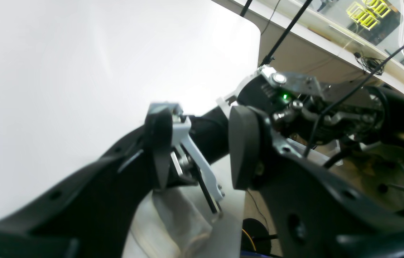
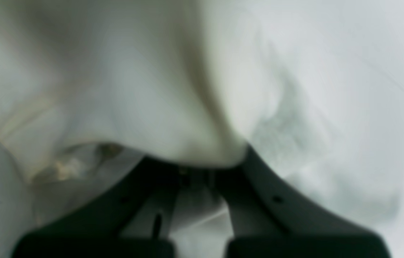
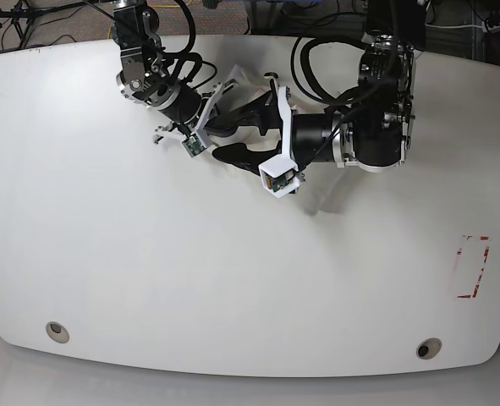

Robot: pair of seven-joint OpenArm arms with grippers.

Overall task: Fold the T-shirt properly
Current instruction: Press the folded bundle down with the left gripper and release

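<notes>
T-shirt (image 1: pixel 177 218) fabric shows in the left wrist view as a pale fold low between the spread fingers of the left gripper (image 1: pixel 202 150), which holds nothing; the other arm lies just beyond. Right wrist view: cream cloth (image 2: pixel 123 89) fills the frame, bunched and pinched in the right gripper (image 2: pixel 196 172). Base view: both arms meet at the far centre of the white surface (image 3: pixel 190 279); the garment is barely visible between them, red marking (image 3: pixel 472 266) at right
</notes>
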